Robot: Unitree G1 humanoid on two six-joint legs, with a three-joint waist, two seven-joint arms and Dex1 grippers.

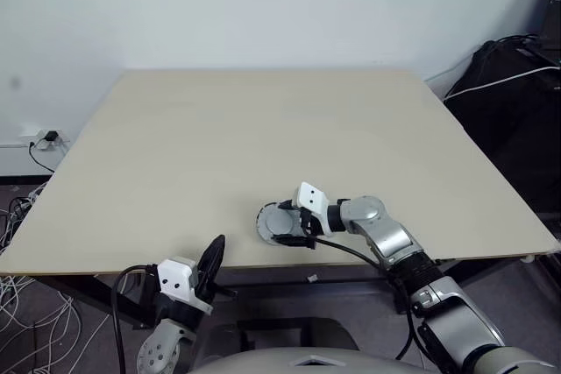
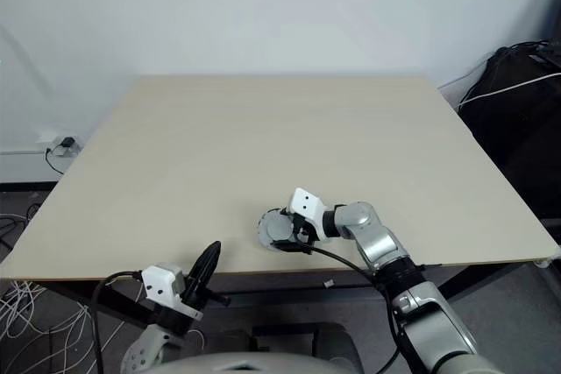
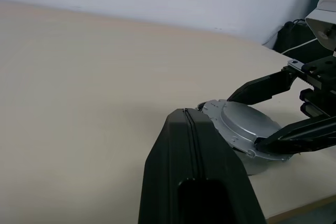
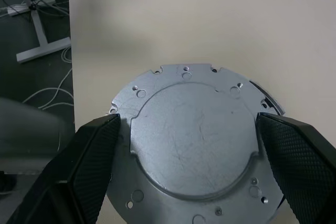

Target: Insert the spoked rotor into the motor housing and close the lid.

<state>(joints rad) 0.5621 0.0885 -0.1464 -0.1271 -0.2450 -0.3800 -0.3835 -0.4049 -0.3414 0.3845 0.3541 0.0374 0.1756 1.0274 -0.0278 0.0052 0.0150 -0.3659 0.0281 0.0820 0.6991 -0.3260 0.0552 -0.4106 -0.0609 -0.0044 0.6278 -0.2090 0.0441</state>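
The round silver motor housing (image 1: 266, 222) sits on the table near its front edge, with its flat metal lid (image 4: 191, 140) lying on top. The spoked rotor is hidden. My right gripper (image 1: 286, 224) reaches in from the right and is open wide, one black finger (image 4: 89, 156) on each side of the lid's rim. I cannot tell whether the fingers touch the lid. My left gripper (image 1: 216, 253) is shut and holds nothing. It hangs just in front of the table's front edge, left of the housing and pointing toward it.
The beige table (image 1: 263, 129) stretches far beyond the housing. A black bag with a white cable (image 1: 513, 85) stands off the right side. Cables lie on the floor and a power socket (image 1: 39, 139) is on the wall at the left.
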